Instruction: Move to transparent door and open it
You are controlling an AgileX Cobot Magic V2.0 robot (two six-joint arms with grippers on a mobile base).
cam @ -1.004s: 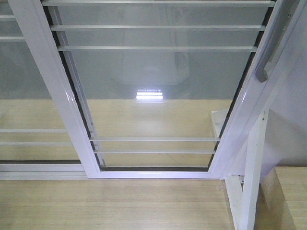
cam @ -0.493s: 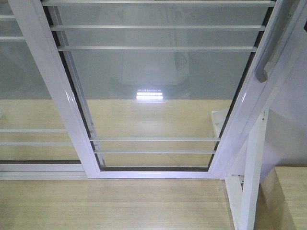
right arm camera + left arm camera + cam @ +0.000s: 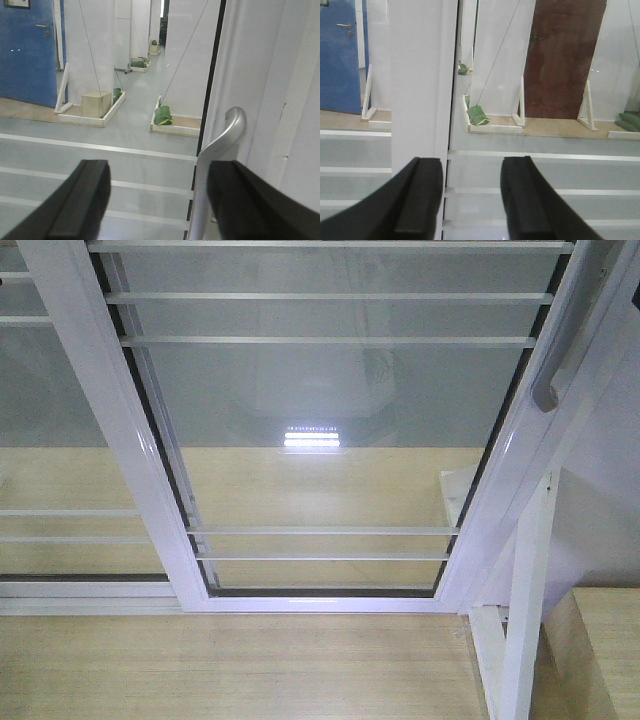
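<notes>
The approach looked done: the transparent door [image 3: 320, 440] filled the front view but seemed not yet slid aside (its handled edge sat at 3 o'clock), so grasping and pulling remained. The right gripper [image 3: 159, 197] was spread apart, the pull handle [image 3: 217, 145] rising unclamped between its 2 fingers toward 1 o'clock. The left gripper [image 3: 471, 195] was also apart, facing a white frame upright [image 3: 422, 80] at 11 o'clock.

Blue door [image 3: 340, 60] at left, brown door [image 3: 565, 55] at right, green bag [image 3: 479, 115] between.
</notes>
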